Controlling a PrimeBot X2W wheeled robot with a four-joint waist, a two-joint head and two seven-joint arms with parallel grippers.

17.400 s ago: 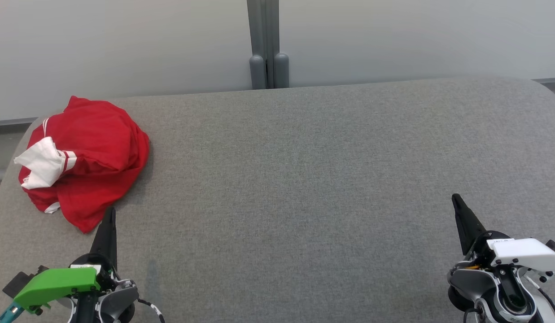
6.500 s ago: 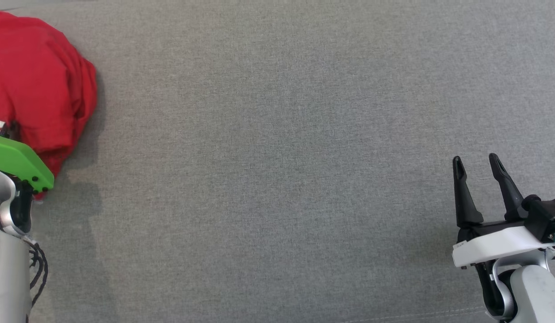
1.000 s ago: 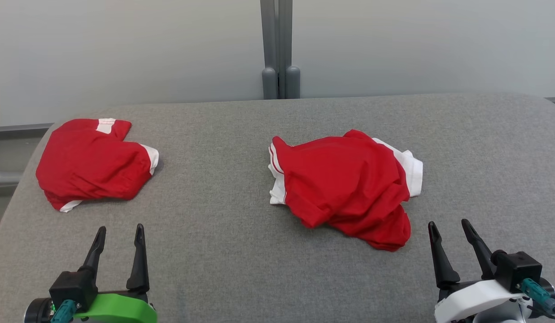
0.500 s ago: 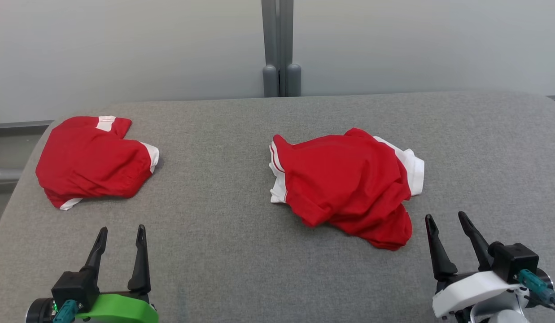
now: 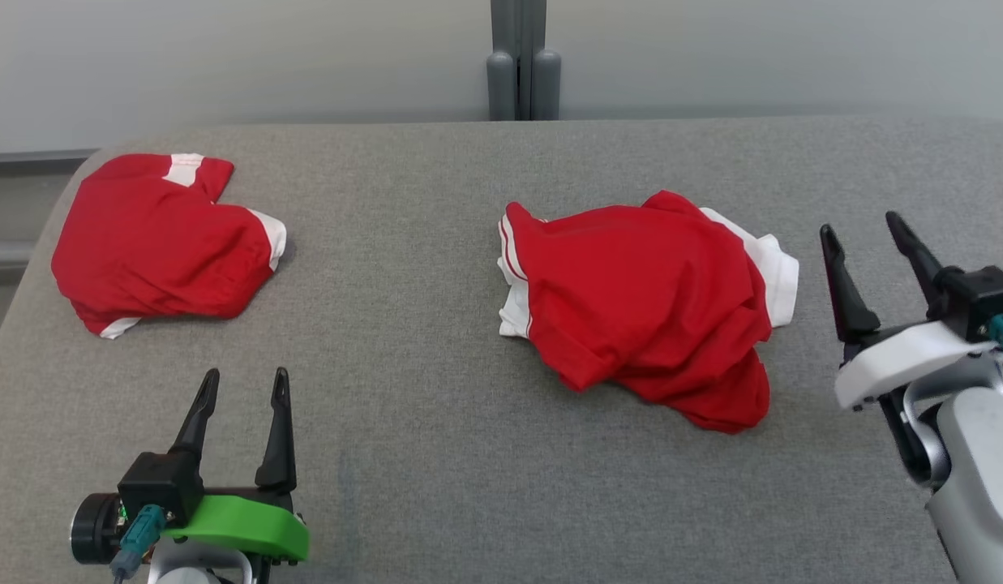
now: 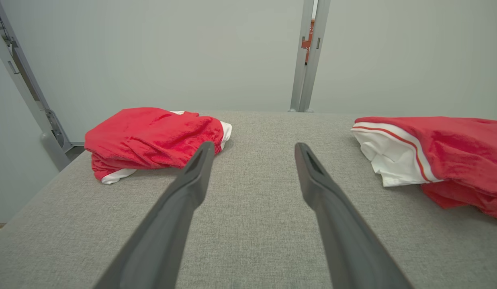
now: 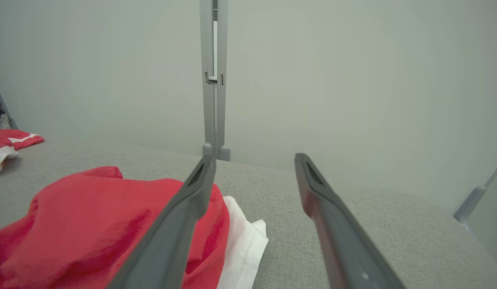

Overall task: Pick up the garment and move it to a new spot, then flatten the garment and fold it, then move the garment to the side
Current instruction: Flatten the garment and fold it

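Centrally, crumpled red garment (image 5: 639, 300) on grey table (image 5: 404, 438); second garment (image 5: 160, 243) far left.

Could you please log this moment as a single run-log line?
left gripper: open, empty | right gripper: open, empty, beside centre garment | centre garment: crumpled, on table | left garment: far left

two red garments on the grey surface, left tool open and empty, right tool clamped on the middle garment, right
No. The right tool is not clamped on the middle garment: the head view shows it open and empty, just right of that garment and apart from it. The rest stands.
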